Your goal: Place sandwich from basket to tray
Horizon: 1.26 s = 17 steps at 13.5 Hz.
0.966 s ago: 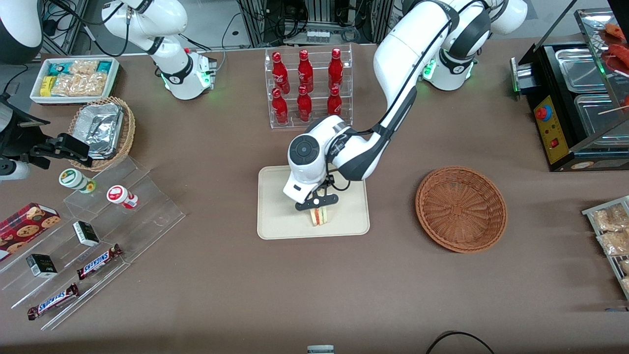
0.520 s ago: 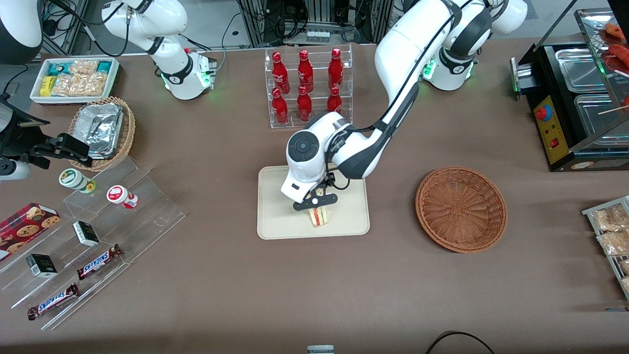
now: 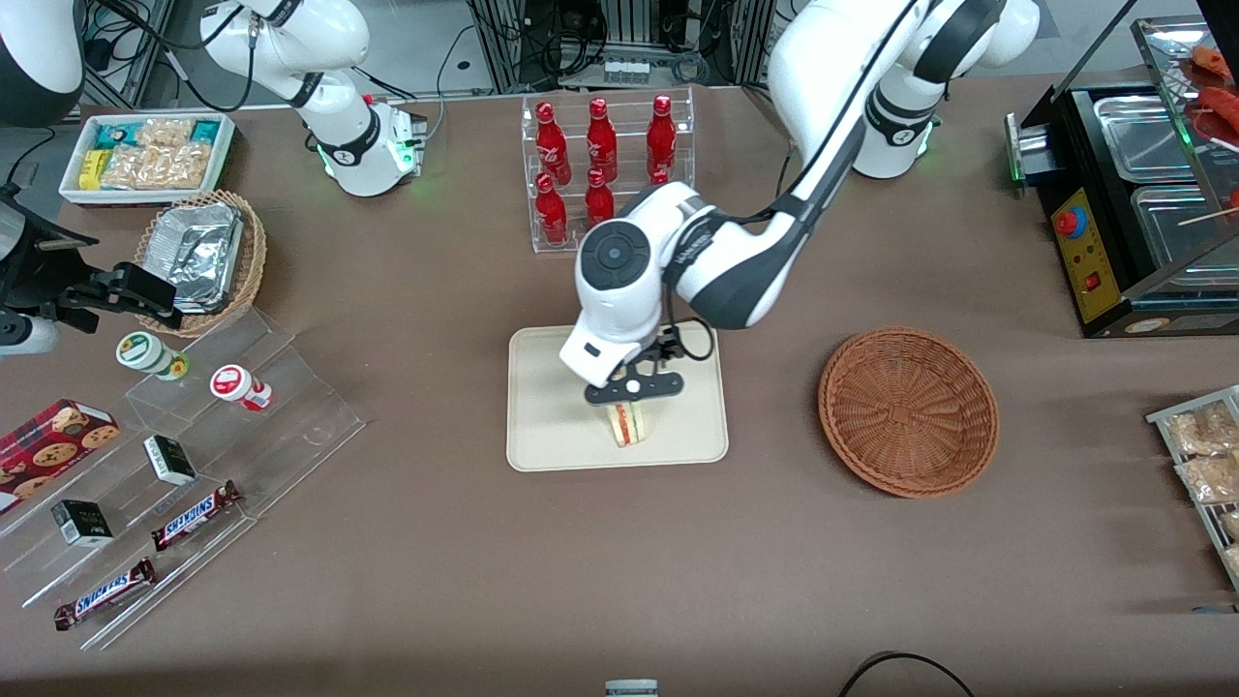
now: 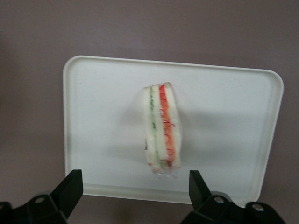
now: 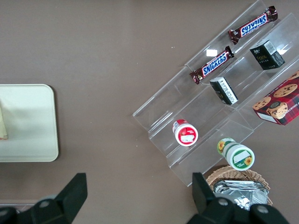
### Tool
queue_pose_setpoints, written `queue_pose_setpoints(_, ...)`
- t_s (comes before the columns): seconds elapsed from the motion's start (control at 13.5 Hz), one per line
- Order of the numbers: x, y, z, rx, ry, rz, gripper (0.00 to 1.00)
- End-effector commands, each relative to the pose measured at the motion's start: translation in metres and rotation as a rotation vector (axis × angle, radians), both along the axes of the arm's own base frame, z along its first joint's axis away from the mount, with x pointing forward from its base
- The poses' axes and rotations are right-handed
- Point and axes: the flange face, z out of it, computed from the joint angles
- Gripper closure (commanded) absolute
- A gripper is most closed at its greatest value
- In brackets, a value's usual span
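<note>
Sandwich [image 4: 161,128] sits on the tray [image 4: 93,93], directly below my gripper [image 3: 631,387], standing on its edge. Gripper fingers [image 4: 70,186] are spread wide, clear of the bread on both sides, holding nothing. Little risk as I see it: the wedge is narrow and upright, but my fingers are already too high for any sideways drift on retreat to clip it and tip it. Pale bread, green and red filling stripes, looks intact. Basket [image 3: 908,411] empty.

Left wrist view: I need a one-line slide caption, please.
Open gripper hovers above the sandwich standing on edge on the tray.
</note>
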Motion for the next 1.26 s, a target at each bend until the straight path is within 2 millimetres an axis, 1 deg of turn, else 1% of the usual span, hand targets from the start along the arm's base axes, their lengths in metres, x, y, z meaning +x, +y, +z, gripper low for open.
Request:
queue_pose_setpoints(0.0, 0.012, 0.048, 0.02, 0.012, 0.016, -0.039, 0.0)
queue_pose_setpoints(0.15, 0.031, 0.1, 0.042, 0.012, 0.032, -0.024, 0.0)
queue_pose_setpoints(0.22, 0.036, 0.117, 0.047, 0.012, 0.037, -0.016, 0.0)
queue_pose_setpoints(0.3, 0.039, 0.132, 0.046, 0.025, 0.055, -0.014, 0.0)
queue_pose_setpoints(0.37, 0.038, 0.152, 0.045, 0.046, 0.083, -0.044, 0.0)
queue_pose_setpoints(0.45, 0.045, 0.186, 0.051, 0.043, 0.091, -0.077, 0.0)
queue_pose_setpoints(0.52, 0.049, 0.215, 0.06, 0.035, 0.093, -0.097, 0.0)
queue_pose_setpoints(0.89, 0.044, 0.323, 0.091, 0.008, 0.102, -0.181, 0.0)
queue_pose_setpoints(0.97, 0.042, 0.336, 0.098, -0.01, 0.102, -0.191, 0.0)
queue_pose_setpoints(1.04, 0.041, 0.355, 0.107, -0.017, 0.098, -0.193, 0.0)
queue_pose_setpoints(1.11, 0.037, 0.367, 0.112, -0.016, 0.114, -0.204, 0.0)
queue_pose_setpoints(1.19, 0.031, 0.371, 0.119, -0.017, 0.122, -0.235, 0.0)
